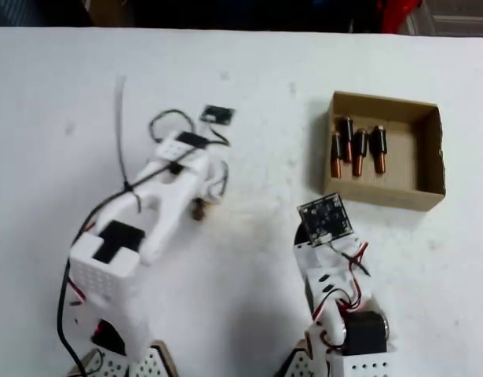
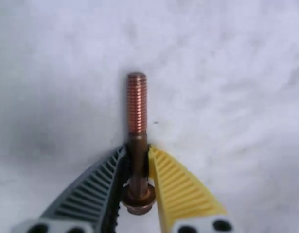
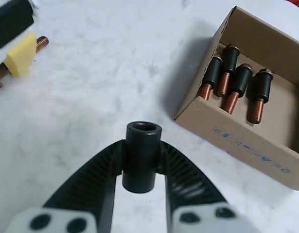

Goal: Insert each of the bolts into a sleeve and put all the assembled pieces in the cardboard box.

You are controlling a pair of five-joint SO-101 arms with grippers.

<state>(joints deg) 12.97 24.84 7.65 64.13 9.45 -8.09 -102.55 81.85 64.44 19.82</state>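
Note:
My left gripper (image 2: 138, 155) is shut on a copper bolt (image 2: 137, 111), holding its smooth shank near the head, threaded end pointing away over the white table. In the high view that bolt (image 1: 199, 210) peeks out under the left arm. My right gripper (image 3: 142, 158) is shut on a black sleeve (image 3: 142, 155), held upright with its bore facing up. From the right wrist view, the left gripper's yellow finger (image 3: 20, 54) and the bolt's tip (image 3: 41, 42) show farther off. The cardboard box (image 1: 428, 161) at the right holds several assembled pieces (image 1: 356, 149).
The white table (image 1: 249, 259) stretches bare between the two arms. Cables (image 1: 166, 122) trail from the left arm. The box (image 3: 222, 124) stands close beside the right gripper.

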